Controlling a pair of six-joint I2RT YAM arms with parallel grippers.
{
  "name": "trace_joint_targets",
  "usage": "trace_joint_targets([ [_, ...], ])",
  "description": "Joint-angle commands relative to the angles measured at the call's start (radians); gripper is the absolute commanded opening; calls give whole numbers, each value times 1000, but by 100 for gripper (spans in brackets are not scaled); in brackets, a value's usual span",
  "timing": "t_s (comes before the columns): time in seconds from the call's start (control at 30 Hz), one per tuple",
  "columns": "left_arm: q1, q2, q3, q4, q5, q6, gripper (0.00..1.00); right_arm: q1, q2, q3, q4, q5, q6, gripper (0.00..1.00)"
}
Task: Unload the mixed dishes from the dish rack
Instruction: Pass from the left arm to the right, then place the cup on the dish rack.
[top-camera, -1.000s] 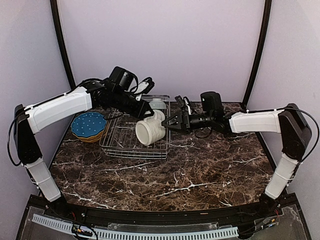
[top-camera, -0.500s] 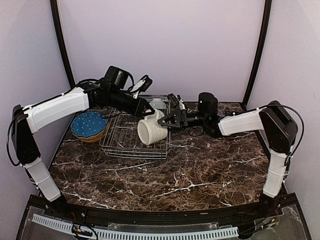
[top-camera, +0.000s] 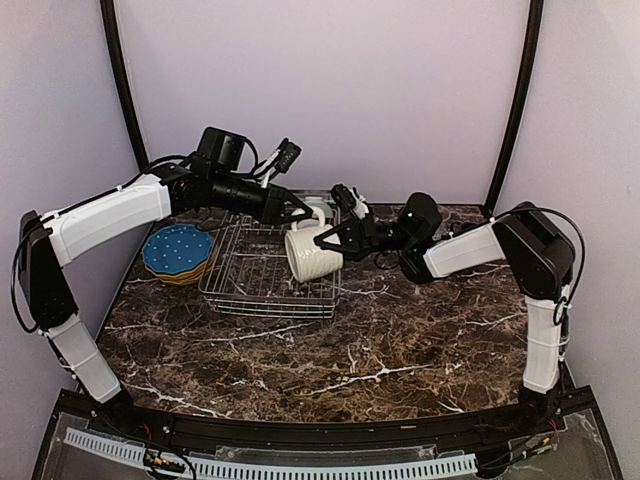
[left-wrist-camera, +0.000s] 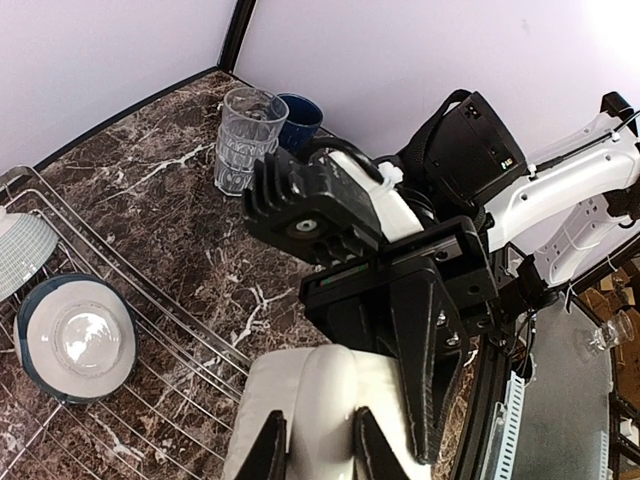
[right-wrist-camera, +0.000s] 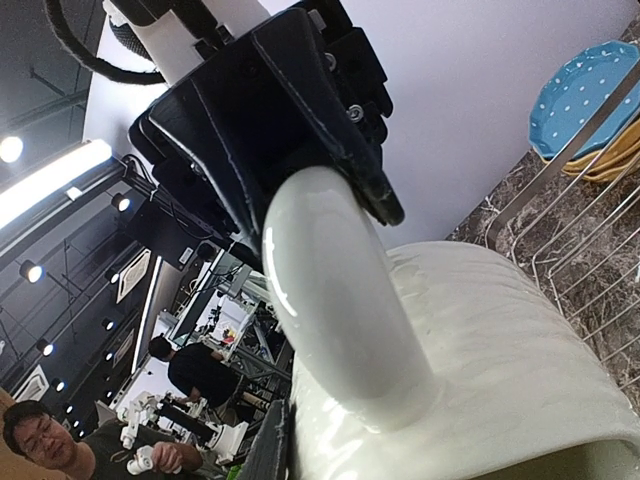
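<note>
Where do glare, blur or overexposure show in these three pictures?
Top view: even soft light, all sharp. Left wrist view: the wall in the upper right corner is washed out. Right wrist view: glare streaks the handle of the cream ribbed ceramic mug; studio lamps flare at the left.

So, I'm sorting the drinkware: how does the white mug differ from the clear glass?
The white mug is opaque; the clear glass is see-through. The mug has a handle; the glass has none. The mug is tipped sideways, its handle clamped in the left gripper; the glass stands upright on the table, untouched. Both are cups with textured walls.
</note>
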Motion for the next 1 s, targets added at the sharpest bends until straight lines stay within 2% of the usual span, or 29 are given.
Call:
trace_joint_targets([
  [0.0,8,-33,-11,49,-98,-85,1,45,-60,10,-37,53,-84,0],
  [0.07,12,-32,0,14,-105,-87,1,44,-113,-13,-160,71,-190,0],
  [0.1,14,-33,4,5,-106,-88,6,44,-145,-26,-222,85,-246,0],
  [0.17,15,-44,6,-5,-118,-91,22,43,-209,-48,-324,116,-359,0],
  [0.2,15,-57,1,5,-121,-94,37,42,-235,-56,-376,128,-400,0],
  [0.23,15,-64,-9,12,-129,-95,43,40,-258,-64,-422,144,-437,0],
  [0.27,15,-80,-14,23,-134,-98,54,38,-285,-71,-467,160,-472,0],
  [0.3,15,-87,-20,30,-143,-98,58,34,-309,-77,-512,177,-504,0],
  [0.37,15,-109,-27,43,-153,-99,72,24,-356,-89,-599,208,-566,0],
  [0.4,15,-121,-30,53,-154,-97,82,18,-380,-104,-636,223,-593,0],
  [0.47,15,-137,-37,63,-166,-96,91,2,-438,-129,-716,263,-656,0],
  [0.63,15,-163,-59,53,-235,-81,96,-49,-612,-167,-1071,482,-868,0],
  [0.77,15,-163,-86,60,-255,-83,97,-61,-794,-223,-1303,835,-1043,0],
  [0.97,15,-135,-87,73,-249,-97,98,-111,-995,-318,-1539,1307,-1105,0],
])
